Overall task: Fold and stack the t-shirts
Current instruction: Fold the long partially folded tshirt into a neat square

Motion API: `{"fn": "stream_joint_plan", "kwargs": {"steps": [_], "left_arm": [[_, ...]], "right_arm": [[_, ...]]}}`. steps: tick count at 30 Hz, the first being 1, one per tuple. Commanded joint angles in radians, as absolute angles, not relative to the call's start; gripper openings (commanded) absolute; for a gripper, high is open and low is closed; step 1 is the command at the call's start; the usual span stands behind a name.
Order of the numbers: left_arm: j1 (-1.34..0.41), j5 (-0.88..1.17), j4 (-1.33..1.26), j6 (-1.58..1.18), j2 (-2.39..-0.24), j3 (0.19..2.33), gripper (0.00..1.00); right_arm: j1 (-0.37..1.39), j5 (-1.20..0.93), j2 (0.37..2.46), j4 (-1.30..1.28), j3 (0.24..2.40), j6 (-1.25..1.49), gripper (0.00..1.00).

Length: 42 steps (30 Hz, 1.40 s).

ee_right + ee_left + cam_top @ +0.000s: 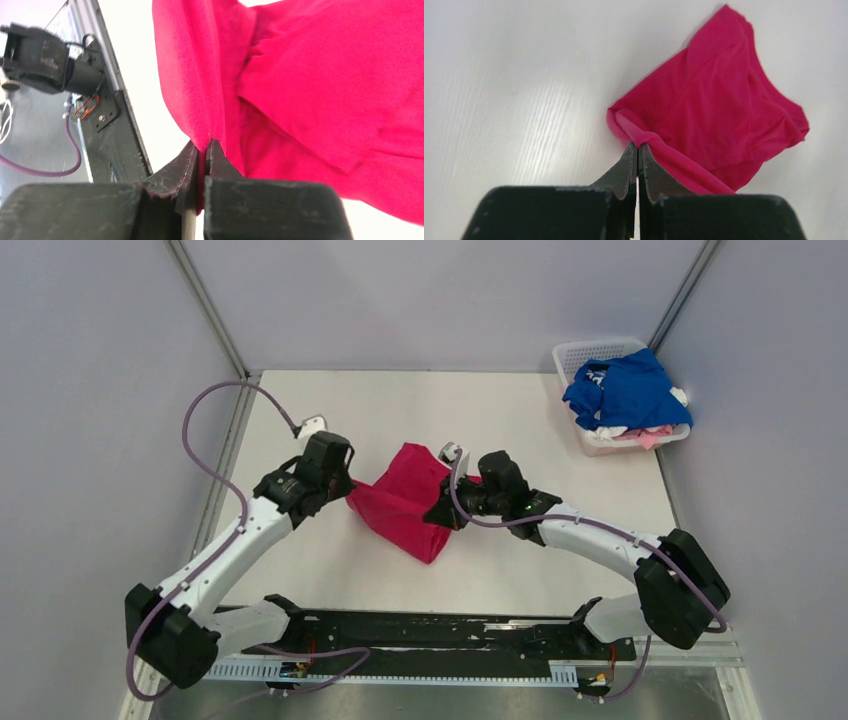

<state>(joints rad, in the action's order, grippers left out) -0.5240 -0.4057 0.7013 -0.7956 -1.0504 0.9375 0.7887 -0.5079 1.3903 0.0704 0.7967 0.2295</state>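
The left gripper (638, 150) and the right gripper (204, 147) each pinch tight on an edge of the red t-shirt (405, 502), bunched mid-way across the table (400, 410), seemingly partly lifted. The blue t-shirt (630, 390) tops the basket (575, 355).

Carrying everything: white table (400, 410). Lying crumpled mid-table, red shirt (405, 505); standing at far right corner, white lattice basket (572, 353).
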Motion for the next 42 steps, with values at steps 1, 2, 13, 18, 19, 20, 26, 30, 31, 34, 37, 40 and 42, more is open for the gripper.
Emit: {"fn": "stream_joint_plan", "kwargs": {"steps": [1,2,13,18,19,20,26,30,31,34,37,40,42], "left_arm": [[-0.482,-0.363,0.534,-0.742,-1.217,1.083,0.00],[-0.476,-0.353,0.508,-0.737,-1.241,1.099,0.00],[-0.447,-0.290,0.424,-0.687,-1.569,1.331,0.00],[-0.434,-0.279,0.428,-0.678,-1.689,1.423,0.00],[-0.431,-0.275,0.430,-0.679,-1.723,1.434,0.00],[-0.429,-0.274,0.435,-0.682,-1.759,1.458,0.00],[-0.419,-0.280,0.448,-0.709,-1.912,1.552,0.00],[-0.411,-0.284,0.465,-0.725,-2.000,1.629,0.04],[-0.410,-0.282,0.484,-0.725,-2.012,1.647,0.15],[-0.410,-0.250,0.497,-0.707,-2.043,1.724,0.61],[-0.410,-0.203,0.480,-0.682,-2.027,1.752,0.98],[-0.410,-0.104,0.455,-0.664,-1.979,1.732,1.00],[-0.410,-0.003,0.427,-0.652,-1.947,1.690,1.00]], "right_arm": [[0.677,-0.544,1.310,0.130,0.776,0.262,0.00],[0.652,-0.536,1.302,0.130,0.775,0.262,0.00],[0.421,-0.566,1.366,0.133,0.807,0.292,0.00],[0.358,-0.592,1.445,0.158,0.835,0.292,0.00],[0.348,-0.593,1.464,0.163,0.841,0.293,0.00],[0.339,-0.592,1.481,0.167,0.849,0.292,0.00],[0.293,-0.584,1.610,0.191,0.912,0.298,0.00],[0.280,-0.521,1.696,0.184,0.966,0.297,0.06],[0.279,-0.487,1.714,0.168,0.985,0.292,0.13],[0.279,-0.369,1.722,0.112,1.036,0.284,0.57],[0.280,-0.291,1.682,0.076,1.059,0.297,0.91],[0.283,-0.291,1.620,0.035,1.048,0.340,1.00],[0.294,-0.364,1.567,0.037,1.014,0.370,1.00]]}}
